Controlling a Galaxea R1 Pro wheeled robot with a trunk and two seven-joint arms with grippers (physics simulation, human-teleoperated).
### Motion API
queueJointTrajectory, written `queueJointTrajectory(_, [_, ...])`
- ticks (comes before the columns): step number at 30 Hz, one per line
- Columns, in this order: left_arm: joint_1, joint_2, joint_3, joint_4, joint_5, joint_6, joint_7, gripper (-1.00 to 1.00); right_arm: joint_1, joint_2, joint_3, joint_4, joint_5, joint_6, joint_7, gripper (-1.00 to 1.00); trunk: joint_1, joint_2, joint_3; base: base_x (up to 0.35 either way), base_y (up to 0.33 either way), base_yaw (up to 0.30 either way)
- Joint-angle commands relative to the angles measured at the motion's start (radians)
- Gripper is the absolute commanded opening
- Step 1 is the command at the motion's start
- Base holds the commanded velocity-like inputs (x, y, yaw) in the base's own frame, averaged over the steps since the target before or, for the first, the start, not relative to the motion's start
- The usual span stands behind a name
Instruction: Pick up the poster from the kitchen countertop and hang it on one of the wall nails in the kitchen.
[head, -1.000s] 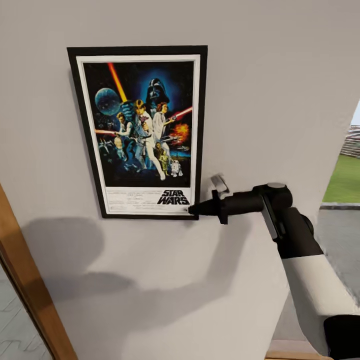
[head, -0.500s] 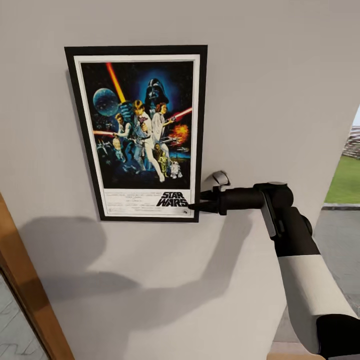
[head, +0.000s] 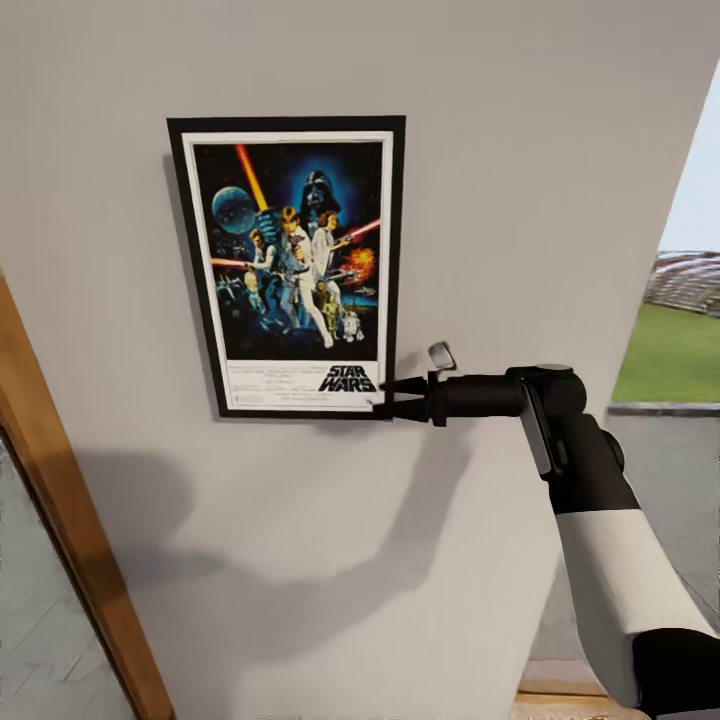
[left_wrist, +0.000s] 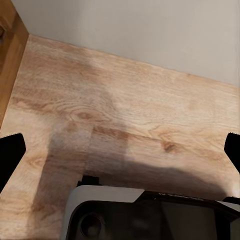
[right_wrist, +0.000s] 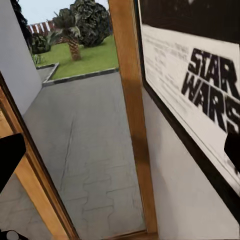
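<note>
The right arm (head: 610, 560) has a white forearm shell between glossy black sections, with a rounded black wrist joint capped by a grey disc. A black cylindrical link leads to the right gripper (head: 385, 396), whose slim black fingers taper to points beside a small silver-grey camera housing.

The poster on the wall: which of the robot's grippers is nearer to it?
Right. The right gripper sits at the poster's lower right corner; the left gripper points down at wooden floor.
</note>
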Motion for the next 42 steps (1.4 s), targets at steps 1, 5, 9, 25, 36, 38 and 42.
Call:
queueJointTrajectory(1, [0.000, -0.001, 0.007, -0.001, 0.000, 0.000, -0.009, 1.00, 0.000, -0.001, 0.001, 0.000, 0.000, 0.010, 0.003, 1.00, 0.000, -0.001, 0.000, -0.199, 0.000, 0.000])
queueJointTrajectory(5, [0.000, -0.001, 0.007, -0.001, 0.000, -0.001, -0.009, 1.00, 0.000, -0.001, 0.001, 0.001, 0.000, 0.010, 0.003, 1.00, 0.000, -0.001, 0.000, -0.274, 0.000, 0.000])
queueJointTrajectory(9, [0.000, -0.001, 0.007, -0.002, 0.000, -0.001, -0.009, 1.00, 0.004, -0.001, 0.001, 0.001, 0.000, 0.010, 0.004, 1.00, 0.000, -0.001, 0.000, -0.306, -0.012, 0.000])
queueJointTrajectory(25, [0.000, 0.008, 0.010, -0.003, 0.000, 0.000, -0.009, 1.00, 0.124, -0.002, -0.001, -0.004, -0.002, 0.006, 0.011, 1.00, 0.000, -0.001, 0.000, -0.029, -0.004, 0.000])
queueJointTrajectory(36, [0.000, 0.021, 0.013, -0.002, 0.001, 0.000, -0.009, 1.00, 0.552, -0.053, -0.104, 0.044, 0.000, -0.313, 0.071, 1.00, 0.000, -0.001, 0.000, 0.000, 0.000, 0.000])
queueJointTrajectory(38, [0.000, 0.021, 0.014, -0.002, 0.002, 0.000, -0.009, 1.00, 0.632, -0.060, -0.174, 0.122, 0.000, -0.398, 0.079, 1.00, 0.000, -0.001, 0.000, 0.000, 0.000, 0.000])
queueJointTrajectory(42, [0.000, 0.022, 0.014, -0.001, 0.002, 0.000, -0.009, 1.00, 0.674, -0.077, -0.199, 0.189, 0.001, -0.430, 0.096, 1.00, 0.000, -0.001, 0.000, 0.000, 0.000, 0.000])
